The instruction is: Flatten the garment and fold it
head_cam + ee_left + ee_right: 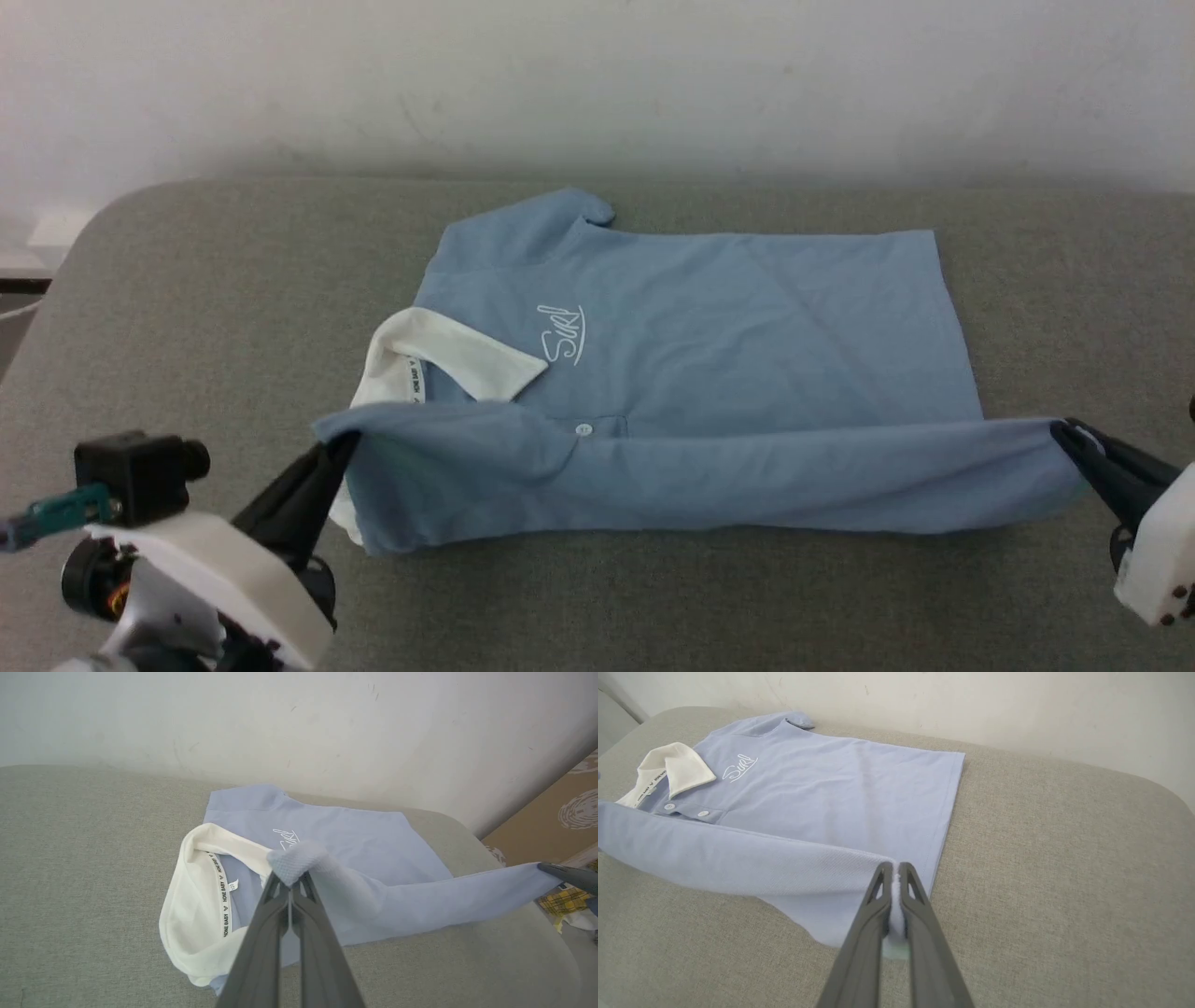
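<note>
**Head view.** Shirt (728, 327) lies front-up at frame centre on grey table (187, 299), collar (467, 359) to the left, hem (952, 317) to the right. Its near long edge is lifted as a taut band across lower centre. L gripper (331, 457), lower left, has jaws closed on the band's collar-side end. R gripper (1069, 439), at right edge, has jaws closed on the hem-side end. Step judged: lengthwise fold of near side over the body.

**L wrist view.** L gripper (289, 889), bottom centre, pinches a bunched corner of blue knit just above the collar (196, 905), which curls open. R gripper (560, 872) tip shows at far right on the other end. The bunch is thick, so release low or the corner will prob. spring back.

**R wrist view.** R gripper (895, 872), bottom centre, jaws shut w/ fabric between them at the hem corner. Shirt (831, 788) body lies flat in upper left, few creases.

**To do well.**
- Carry both ends toward frame top at equal pace & height.
- Use light tension only; too much would drag the lower layer.
- Lay the edge parallel to the far edge, approx. past the buttons (669, 806).
- Lower to the cloth before opening.
</note>
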You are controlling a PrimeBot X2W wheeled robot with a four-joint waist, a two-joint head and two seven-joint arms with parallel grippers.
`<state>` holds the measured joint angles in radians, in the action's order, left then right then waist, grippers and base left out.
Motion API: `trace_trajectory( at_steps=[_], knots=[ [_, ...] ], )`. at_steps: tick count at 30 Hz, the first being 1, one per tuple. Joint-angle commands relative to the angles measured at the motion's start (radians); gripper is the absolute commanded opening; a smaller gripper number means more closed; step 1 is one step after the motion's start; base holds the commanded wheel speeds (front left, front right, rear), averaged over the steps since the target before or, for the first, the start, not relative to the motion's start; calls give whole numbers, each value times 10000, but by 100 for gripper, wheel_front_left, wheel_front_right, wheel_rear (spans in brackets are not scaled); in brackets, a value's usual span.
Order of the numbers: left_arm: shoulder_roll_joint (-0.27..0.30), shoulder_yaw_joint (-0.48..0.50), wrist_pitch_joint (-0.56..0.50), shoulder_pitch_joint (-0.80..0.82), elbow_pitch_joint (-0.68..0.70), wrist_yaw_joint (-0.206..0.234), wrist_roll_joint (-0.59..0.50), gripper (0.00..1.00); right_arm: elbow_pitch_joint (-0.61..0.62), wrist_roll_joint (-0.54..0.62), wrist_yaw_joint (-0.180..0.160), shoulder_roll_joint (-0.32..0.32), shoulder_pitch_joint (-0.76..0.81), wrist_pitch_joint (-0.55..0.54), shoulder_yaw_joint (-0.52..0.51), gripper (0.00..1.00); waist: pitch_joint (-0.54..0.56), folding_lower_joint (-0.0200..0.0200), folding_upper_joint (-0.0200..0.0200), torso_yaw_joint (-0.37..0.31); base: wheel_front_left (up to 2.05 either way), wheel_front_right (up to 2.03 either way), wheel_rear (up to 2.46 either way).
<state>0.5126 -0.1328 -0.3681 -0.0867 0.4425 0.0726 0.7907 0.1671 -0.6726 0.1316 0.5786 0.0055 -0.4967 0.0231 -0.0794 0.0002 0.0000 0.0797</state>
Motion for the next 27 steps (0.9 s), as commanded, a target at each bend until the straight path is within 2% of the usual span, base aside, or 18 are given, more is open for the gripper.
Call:
trace_trajectory(
  at_steps=[1, 8, 17, 25, 26, 27],
  knots=[
    [-22, -10, 59, 160, -72, 11, -113, 0, -64, 65, -9, -36, -142, 63, 41, 0, -501, -2, 0, -77, 0, 0, 0],
    [-336, -708, 196, 1787, -1806, -1, -944, 0, -1247, 525, -9, 52, -1483, 415, 778, 0, -1297, -2, 0, -100, 0, 0, 0],
    [-561, -1355, 587, 3133, -4319, 275, -2218, 0, -3062, 989, -9, -33, -2965, 1240, 2036, 0, -1805, -2, 0, -95, 0, 0, 0],
    [-1101, -1839, 1029, 3701, -5877, 90, -2400, 0, -4566, 1421, -9, -309, -3580, 2119, 2595, 0, -1754, -2, 0, 81, 0, 0, 0],
    [-1139, -1857, 1129, 3723, -6026, 101, -2436, 0, -4708, 1472, -9, -351, -3605, 2148, 2608, 20, -1699, -2, 0, 98, 0, 0, 0],
    [-1185, -1852, 1259, 3736, -6162, 148, -2476, 100, -4825, 1527, -9, -397, -3620, 2165, 2599, 100, -1636, -2, 0, 114, 0, 0, 0]
  ],
)
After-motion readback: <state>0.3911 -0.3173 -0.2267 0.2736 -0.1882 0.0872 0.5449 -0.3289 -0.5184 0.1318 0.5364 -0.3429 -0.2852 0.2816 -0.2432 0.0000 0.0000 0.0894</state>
